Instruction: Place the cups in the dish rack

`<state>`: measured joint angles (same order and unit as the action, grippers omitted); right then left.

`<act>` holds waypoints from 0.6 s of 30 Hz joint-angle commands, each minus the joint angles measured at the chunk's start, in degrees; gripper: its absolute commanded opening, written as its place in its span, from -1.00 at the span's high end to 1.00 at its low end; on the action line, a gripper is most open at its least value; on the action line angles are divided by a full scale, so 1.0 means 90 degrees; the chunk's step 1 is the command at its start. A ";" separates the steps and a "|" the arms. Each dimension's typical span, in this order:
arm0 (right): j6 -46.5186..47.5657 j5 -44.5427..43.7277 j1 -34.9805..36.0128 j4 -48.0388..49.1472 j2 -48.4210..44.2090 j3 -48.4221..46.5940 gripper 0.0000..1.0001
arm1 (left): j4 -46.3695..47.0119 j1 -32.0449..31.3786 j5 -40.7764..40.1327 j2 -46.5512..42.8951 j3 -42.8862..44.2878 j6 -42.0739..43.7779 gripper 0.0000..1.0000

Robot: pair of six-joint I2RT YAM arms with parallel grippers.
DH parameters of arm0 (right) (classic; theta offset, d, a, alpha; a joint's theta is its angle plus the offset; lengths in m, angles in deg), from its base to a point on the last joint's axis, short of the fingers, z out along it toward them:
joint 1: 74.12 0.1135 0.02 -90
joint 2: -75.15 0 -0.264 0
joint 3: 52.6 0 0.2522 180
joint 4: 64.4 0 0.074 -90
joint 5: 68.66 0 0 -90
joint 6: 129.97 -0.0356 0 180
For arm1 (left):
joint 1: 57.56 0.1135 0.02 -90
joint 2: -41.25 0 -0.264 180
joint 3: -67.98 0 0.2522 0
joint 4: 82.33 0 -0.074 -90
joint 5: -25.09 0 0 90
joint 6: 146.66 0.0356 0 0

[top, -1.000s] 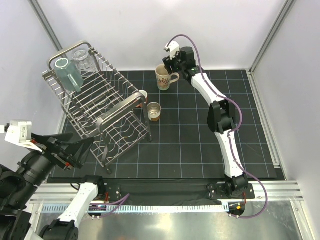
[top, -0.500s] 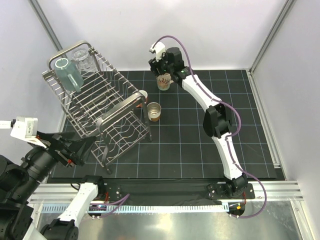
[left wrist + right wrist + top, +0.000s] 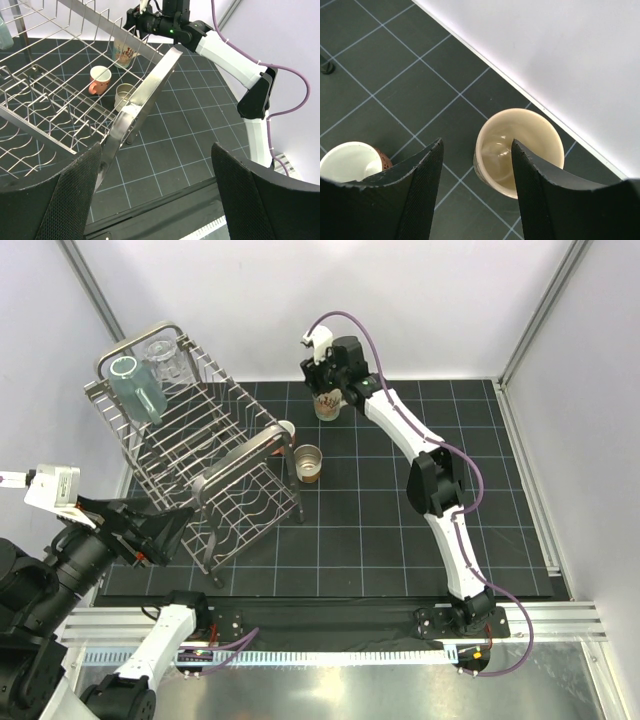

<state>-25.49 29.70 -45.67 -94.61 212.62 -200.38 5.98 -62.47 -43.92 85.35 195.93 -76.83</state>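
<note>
Swung leftward, my right hand [image 3: 476, 145] now hangs over the cream mug [image 3: 520, 125] at top centre, fingers [image 3: 415, 185] apart astride its wall, likely for a rim pinch. At lower left my left hand [image 3: 150, 535] waits open-fingered beside the dish rack [image 3: 243, 452].

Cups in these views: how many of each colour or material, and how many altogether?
Tall grey-teal tumbler: 1
Clear glass: 1
Large cream mug with red-brown print: 1
Salmon-pink mug: 1
Small brown-based cup: 1
Total: 5
</note>
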 commanded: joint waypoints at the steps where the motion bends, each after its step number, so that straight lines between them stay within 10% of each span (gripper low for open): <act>1: -0.0134 -0.0109 0.0023 -0.0038 -0.0245 0.0047 -0.16 | -0.0472 -0.0031 0.0031 0.0013 0.0007 0.0063 -0.74; 18: 0.0266 -0.0109 0.0042 0.0040 0.0419 0.0027 -0.08 | -0.0784 -0.0041 -0.0204 -0.0066 0.0134 -0.0045 -0.73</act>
<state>-24.57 28.96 -45.69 -95.99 214.76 -198.87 5.98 -62.49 -44.88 85.04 195.97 -77.22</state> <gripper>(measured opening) 0.544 0.867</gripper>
